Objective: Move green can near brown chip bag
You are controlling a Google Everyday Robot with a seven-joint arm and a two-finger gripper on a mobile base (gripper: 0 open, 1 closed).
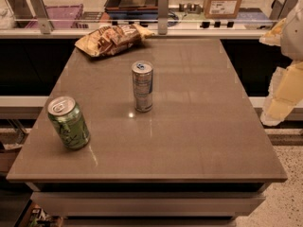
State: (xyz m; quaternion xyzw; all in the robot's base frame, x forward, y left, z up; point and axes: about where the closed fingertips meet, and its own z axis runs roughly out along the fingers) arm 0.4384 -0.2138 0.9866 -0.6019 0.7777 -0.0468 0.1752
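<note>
Caption: Green can [69, 123] stands at the front-left of the table [199, 126], well apart from the brown chip bag [112, 39].

Detail: The green can rests on its base, silver pull-tab top facing up, near the table's left edge. The brown chip bag lies flat and crumpled at the far edge, left of centre. A taller slim silver can [142, 86] with a blue top stands upright near the table's middle, roughly between the two, touching neither. The gripper [274, 112] hangs off the table's right side, beyond the edge, clear of every item; whether it is spread or closed is not discernible. A cardboard box [224, 1] sits on the counter behind the table.
</note>
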